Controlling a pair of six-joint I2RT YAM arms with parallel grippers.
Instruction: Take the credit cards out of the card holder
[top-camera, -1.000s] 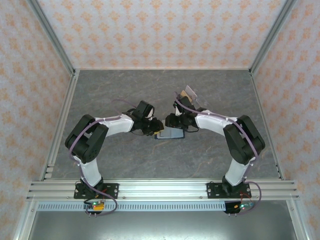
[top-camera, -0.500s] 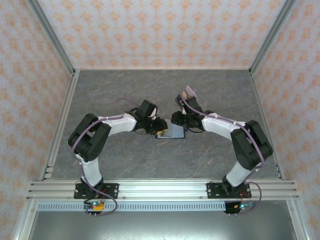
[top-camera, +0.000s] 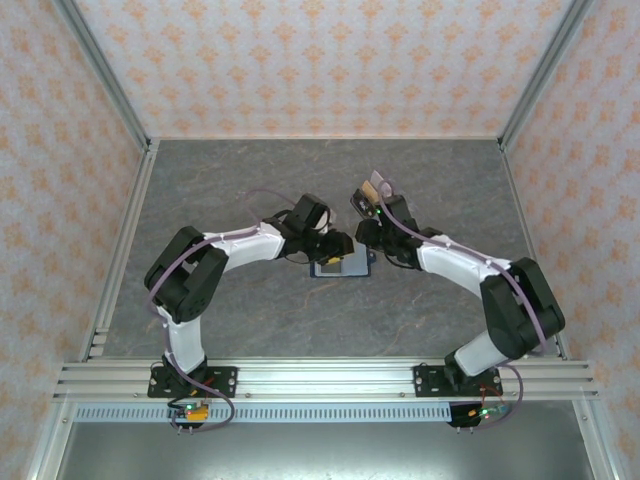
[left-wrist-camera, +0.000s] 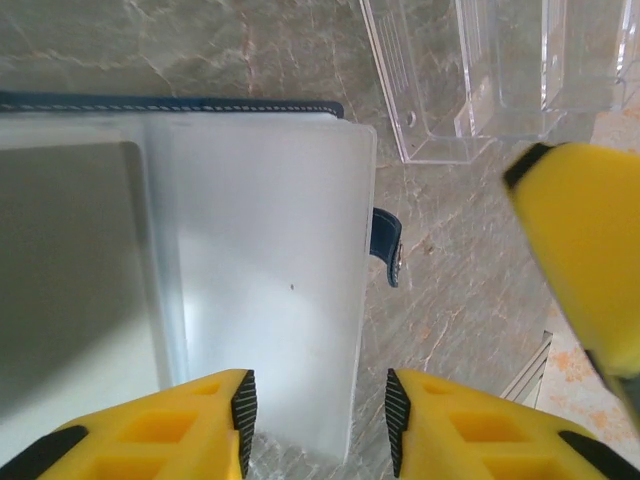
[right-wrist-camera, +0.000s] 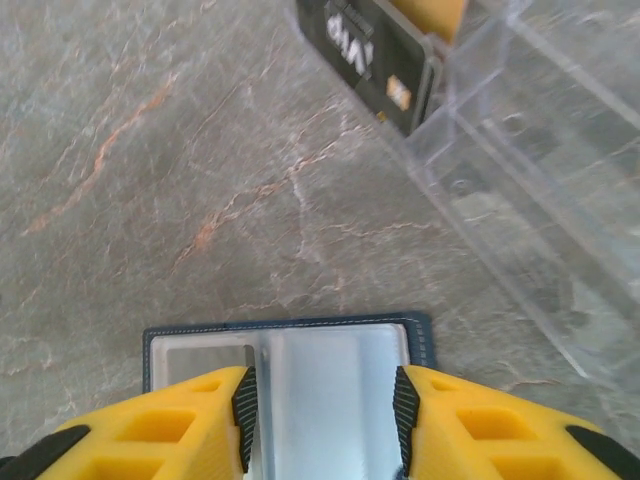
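Observation:
The navy card holder (top-camera: 340, 267) lies open and flat on the table between the arms, its pale frosted inside facing up. In the left wrist view its navy edge (left-wrist-camera: 170, 103) and tab clasp (left-wrist-camera: 388, 245) show. My left gripper (left-wrist-camera: 320, 410) is open, its jaws straddling the right edge of the frosted sheet (left-wrist-camera: 270, 290) without touching it. My right gripper (right-wrist-camera: 325, 410) is open just above the card holder (right-wrist-camera: 290, 328), with the frosted panel between its fingers. A dark credit card (right-wrist-camera: 372, 60) stands in a clear box; from above it looks black.
The clear plastic box (left-wrist-camera: 480, 70) stands just behind the card holder, close to the right gripper (top-camera: 366, 238). The left gripper (top-camera: 338, 250) and the right one are a few centimetres apart. Patterned walls and metal rails (top-camera: 120, 250) bound the grey table.
The left gripper has opened wider and moved right over the card holder. The right gripper has shifted right and back. A raised flap of the card holder now lies flat.

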